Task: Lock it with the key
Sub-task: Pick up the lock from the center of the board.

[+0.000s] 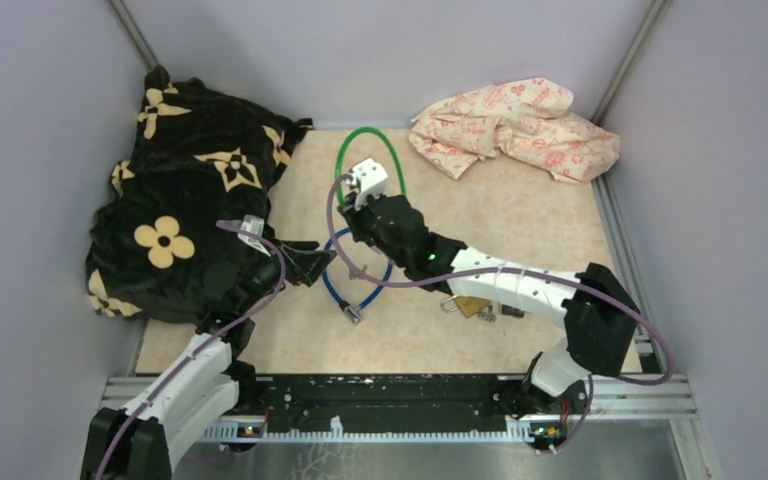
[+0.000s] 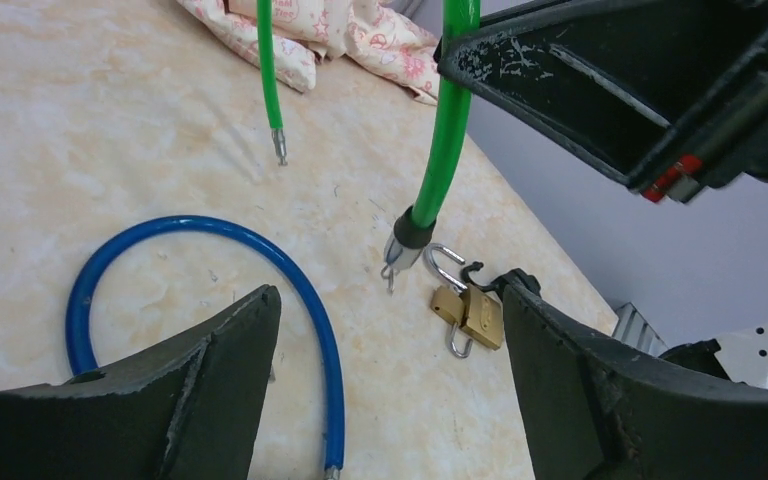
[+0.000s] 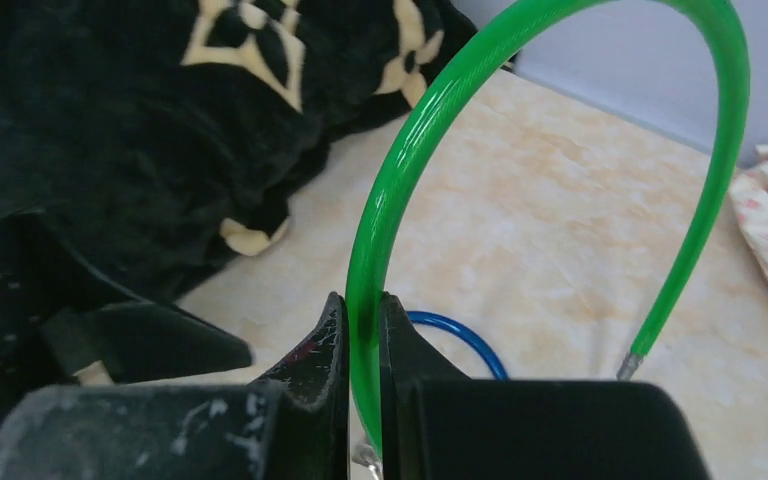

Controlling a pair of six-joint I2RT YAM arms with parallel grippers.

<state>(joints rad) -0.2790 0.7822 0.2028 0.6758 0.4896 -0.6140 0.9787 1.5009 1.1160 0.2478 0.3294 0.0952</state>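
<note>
My right gripper (image 3: pixel 363 310) is shut on a green cable lock (image 3: pixel 440 100), held up as an arch above the table (image 1: pixel 396 160). The cable's metal end (image 2: pixel 403 250) hangs well above the tabletop with a small key-like piece dangling from it; I cannot tell whether it is the key. Two brass padlocks (image 2: pixel 470 312) lie together under my right arm (image 1: pixel 470 307). A blue cable (image 2: pixel 290 270) curls on the table. My left gripper (image 2: pixel 390 290) hovers open over it, holding nothing.
A black cloth with cream flowers (image 1: pixel 180 200) is heaped at the left, right beside my left arm. A pink patterned cloth (image 1: pixel 515 125) lies at the back right. Grey walls close in the table, and a metal rail (image 1: pixel 400 395) runs along the near edge.
</note>
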